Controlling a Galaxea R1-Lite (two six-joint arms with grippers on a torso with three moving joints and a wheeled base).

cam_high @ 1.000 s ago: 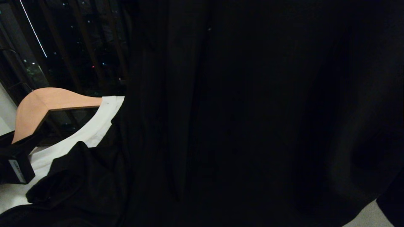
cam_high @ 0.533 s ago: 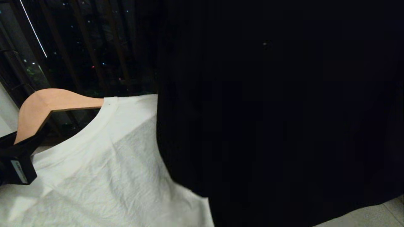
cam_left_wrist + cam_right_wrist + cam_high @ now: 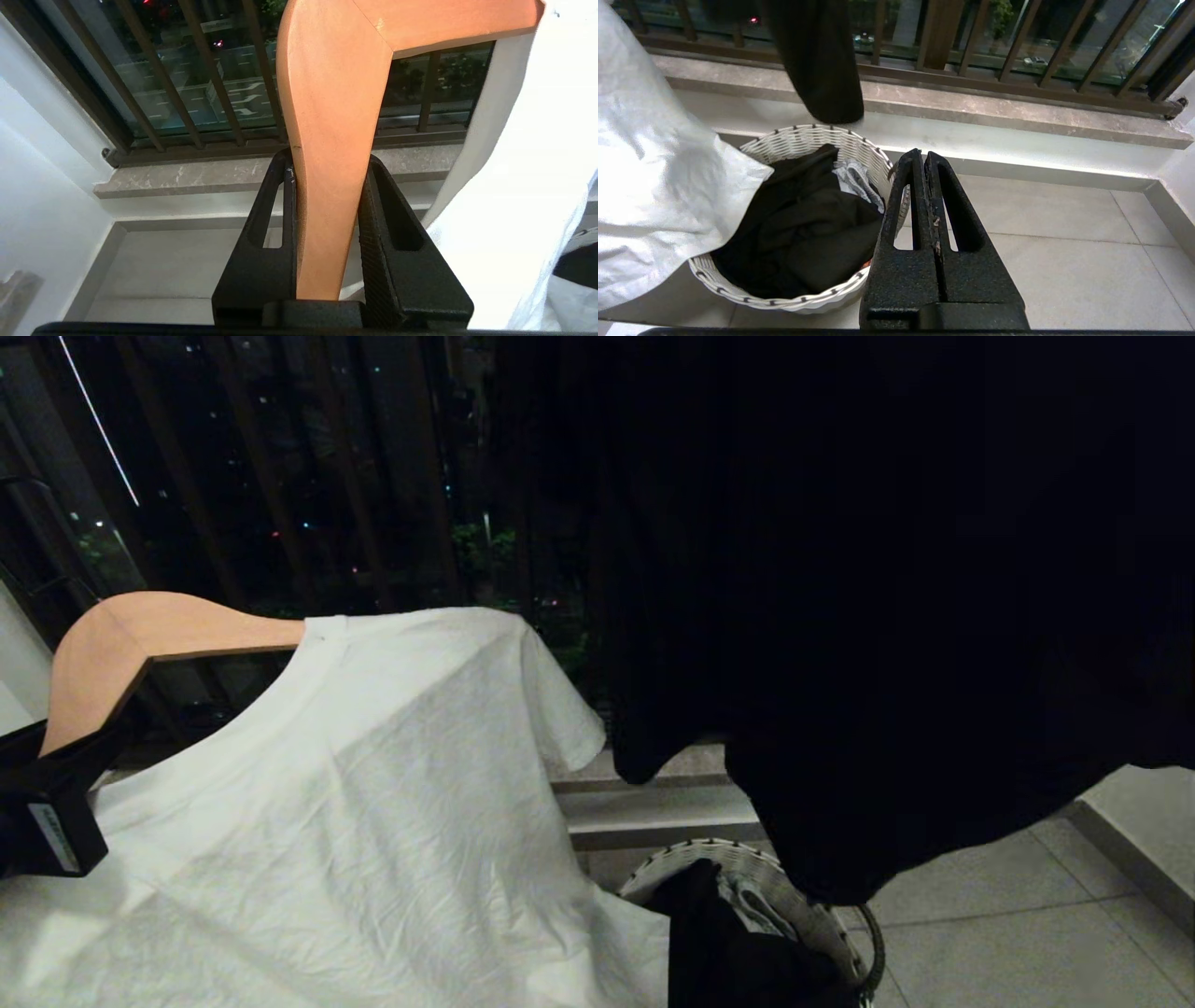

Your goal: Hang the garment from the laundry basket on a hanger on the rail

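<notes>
Closest in, the left gripper [image 3: 327, 186] is clamping one end of a wooden hanger [image 3: 334, 116], jaws squeezing it from both sides, and it's sitting way over at the left edge of the head view. A white t-shirt [image 3: 355, 821] is hanging off the other arm of that hanger, neckline pulled over the shoulder, and the fabric is draping down across the lower left of the head view.

The right gripper [image 3: 924, 161] is sitting low with its jaws pressed fully together, holding nothing, pointing out over the floor just beside the laundry basket [image 3: 794, 135].

The basket is sitting on the tiled floor [image 3: 1064, 261], near the step under the window. It's stuffed with dark clothes [image 3: 803, 228] and a bit of grey fabric [image 3: 857, 179] is peeking out. The hem of the white shirt is hanging over the basket's rim on one side.

A big black garment [image 3: 887, 616] is hanging in front of the head camera and blocking most of the right side, with one sleeve [image 3: 822, 60] dangling above the basket.

Furthest back, the stone sill [image 3: 994, 112] and the dark brown guard bars [image 3: 1017, 42] are running along the window
</notes>
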